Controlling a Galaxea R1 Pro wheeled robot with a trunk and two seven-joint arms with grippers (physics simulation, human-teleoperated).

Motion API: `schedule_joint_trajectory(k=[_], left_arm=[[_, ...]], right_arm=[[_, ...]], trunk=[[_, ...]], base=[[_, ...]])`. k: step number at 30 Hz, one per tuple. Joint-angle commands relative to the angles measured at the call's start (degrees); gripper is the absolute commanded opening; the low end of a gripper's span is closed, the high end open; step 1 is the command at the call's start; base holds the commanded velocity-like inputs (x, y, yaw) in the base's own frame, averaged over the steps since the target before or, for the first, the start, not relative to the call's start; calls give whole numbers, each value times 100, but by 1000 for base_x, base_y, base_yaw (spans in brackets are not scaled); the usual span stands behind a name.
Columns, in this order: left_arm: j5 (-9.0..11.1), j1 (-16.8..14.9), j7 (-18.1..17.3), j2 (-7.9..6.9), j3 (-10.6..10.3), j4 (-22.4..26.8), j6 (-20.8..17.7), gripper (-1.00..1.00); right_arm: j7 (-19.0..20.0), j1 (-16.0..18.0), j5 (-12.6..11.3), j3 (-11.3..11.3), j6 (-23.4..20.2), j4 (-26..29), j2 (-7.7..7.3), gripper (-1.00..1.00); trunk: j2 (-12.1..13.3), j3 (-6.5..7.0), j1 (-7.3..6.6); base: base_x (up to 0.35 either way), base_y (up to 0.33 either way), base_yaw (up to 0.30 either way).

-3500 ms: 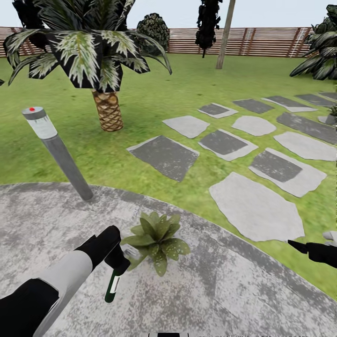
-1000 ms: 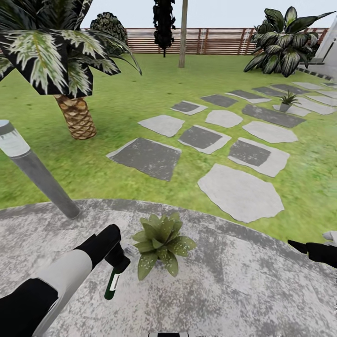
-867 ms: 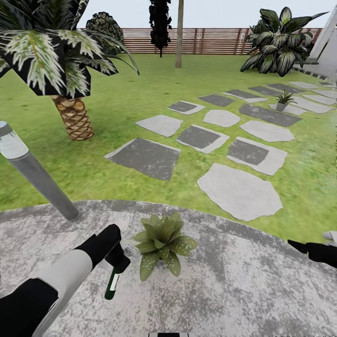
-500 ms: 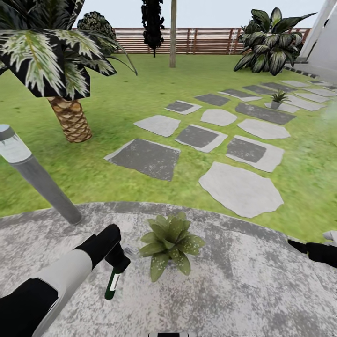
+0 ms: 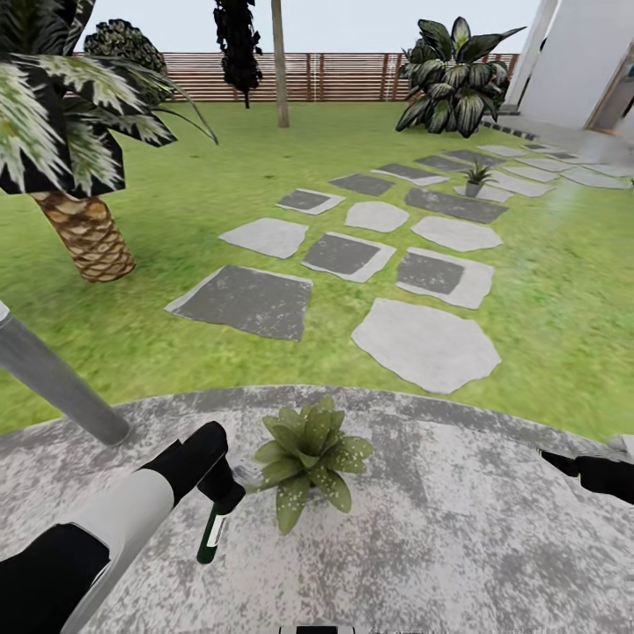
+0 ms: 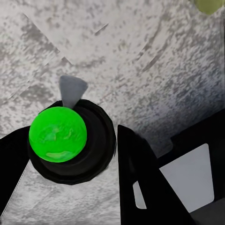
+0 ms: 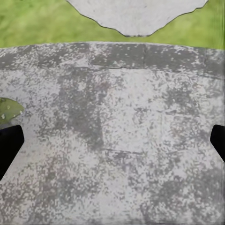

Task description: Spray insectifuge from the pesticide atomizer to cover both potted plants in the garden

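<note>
In the head view my left gripper point(image 5: 222, 482) is shut on the pesticide atomizer point(image 5: 210, 533), whose dark green body with a white label hangs downward. Its whitish head points at the near potted plant point(image 5: 308, 453), a green rosette on the round paved patio point(image 5: 440, 546) just right of the gripper. The left wrist view looks down the bottle point(image 6: 57, 133) between my black fingers point(image 6: 140, 178). The second potted plant point(image 5: 476, 177) stands far off among the stepping stones. My right gripper point(image 5: 574, 464) hangs open over the patio at the right edge, its fingertips point(image 7: 7, 145) wide apart.
A slanted grey lamp post point(image 5: 53, 383) rises at the patio's left edge. A palm point(image 5: 84, 233) stands on the lawn behind it. Stepping stones point(image 5: 427, 343) lead toward a white building point(image 5: 581, 62) and a big leafy shrub point(image 5: 453, 75). A wooden fence point(image 5: 352, 77) closes the back.
The head view has swung right, so the lawn, the palm and the stones slid left and the white building came in. Both arms hold the same pose, the atomizer still gripped.
</note>
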State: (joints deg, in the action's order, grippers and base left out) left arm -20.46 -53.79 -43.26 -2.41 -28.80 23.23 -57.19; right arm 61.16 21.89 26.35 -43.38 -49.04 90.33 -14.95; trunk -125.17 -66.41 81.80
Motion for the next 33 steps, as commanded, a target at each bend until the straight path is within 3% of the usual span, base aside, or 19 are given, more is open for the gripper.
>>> schedule_joint_trajectory(k=[1,8,18,33], left_arm=[[-54,0,-59,-5,-16,15,-11,-100],[-54,-2,-59,-15,-12,15,-11,-100],[-53,-5,-59,-28,-4,15,-11,-100],[-54,-8,-59,-35,-2,15,-11,-100]], right_arm=[[57,8,54,-6,-26,6,1,100],[59,8,54,-11,-26,9,1,100],[62,8,51,-10,-26,11,1,100],[62,8,55,-11,-28,11,-6,100]], trunk=[[-2,-4,-1],[-2,-4,-1],[-2,-4,-1],[-2,-4,-1]], base=[[0,4,-267],[0,51,-258],[0,279,-52],[0,236,-251]])
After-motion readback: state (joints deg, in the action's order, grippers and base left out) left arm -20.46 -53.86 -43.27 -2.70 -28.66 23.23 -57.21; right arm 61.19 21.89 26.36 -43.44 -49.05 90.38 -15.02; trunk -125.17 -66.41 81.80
